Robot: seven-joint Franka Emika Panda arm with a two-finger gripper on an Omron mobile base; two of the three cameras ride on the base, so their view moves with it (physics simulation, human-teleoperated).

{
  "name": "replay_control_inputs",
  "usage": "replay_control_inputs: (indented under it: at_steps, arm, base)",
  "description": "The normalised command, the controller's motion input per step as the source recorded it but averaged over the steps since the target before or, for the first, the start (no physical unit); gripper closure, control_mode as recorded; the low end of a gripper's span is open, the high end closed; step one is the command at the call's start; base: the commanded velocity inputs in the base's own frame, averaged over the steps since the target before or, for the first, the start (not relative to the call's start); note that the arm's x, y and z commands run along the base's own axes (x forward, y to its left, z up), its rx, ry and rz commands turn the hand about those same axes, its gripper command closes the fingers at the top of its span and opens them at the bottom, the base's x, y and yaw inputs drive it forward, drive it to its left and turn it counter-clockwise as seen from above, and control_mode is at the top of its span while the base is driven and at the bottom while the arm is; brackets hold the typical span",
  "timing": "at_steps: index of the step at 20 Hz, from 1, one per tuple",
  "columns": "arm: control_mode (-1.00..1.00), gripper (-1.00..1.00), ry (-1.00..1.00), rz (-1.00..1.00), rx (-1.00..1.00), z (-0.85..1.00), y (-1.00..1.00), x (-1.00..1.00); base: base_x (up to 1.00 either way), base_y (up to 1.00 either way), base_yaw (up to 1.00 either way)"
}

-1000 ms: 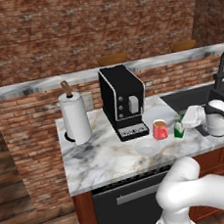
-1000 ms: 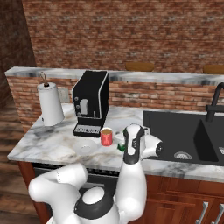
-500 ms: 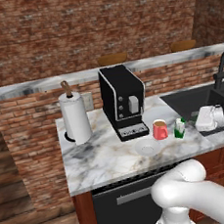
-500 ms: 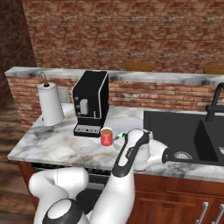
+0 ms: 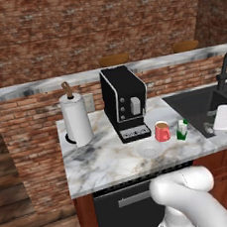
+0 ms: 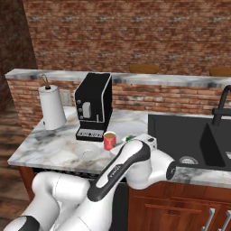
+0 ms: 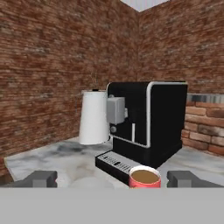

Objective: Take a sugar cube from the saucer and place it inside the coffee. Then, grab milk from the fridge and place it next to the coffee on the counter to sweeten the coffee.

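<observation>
A black coffee machine (image 5: 125, 102) stands beside a paper towel roll (image 5: 76, 119), brick wall behind.

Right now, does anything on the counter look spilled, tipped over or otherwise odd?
Nothing stands out. The coffee stands upright, with no spill on the counter around it. The milk stands upright beside it, and the saucer lies flat in front. The coffee machine and paper towel roll stand straight. The gripper is open.

Red brick walls (image 5: 76, 35); floor perhaps wooden (image 5: 27, 215).
</observation>
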Motion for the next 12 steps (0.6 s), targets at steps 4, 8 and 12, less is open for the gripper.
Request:
replay_control_inputs:
  at_steps: [4,8,12]
  arm:
    - [-1.0,-1.0,-0.04,0.0,0.0,0.79,0.11,-0.34]
    - [-1.0,-1.0,0.0,0.0,-0.04,0.77,0.27,-0.06]
    - [-1.0,-1.0,0.0,0.0,-0.04,0.35,0.2,-0.01]
  base:
    - [0.0,0.0,0.0]
    - [0.0,0.0,0.0]
    - [0.0,0.0,0.0]
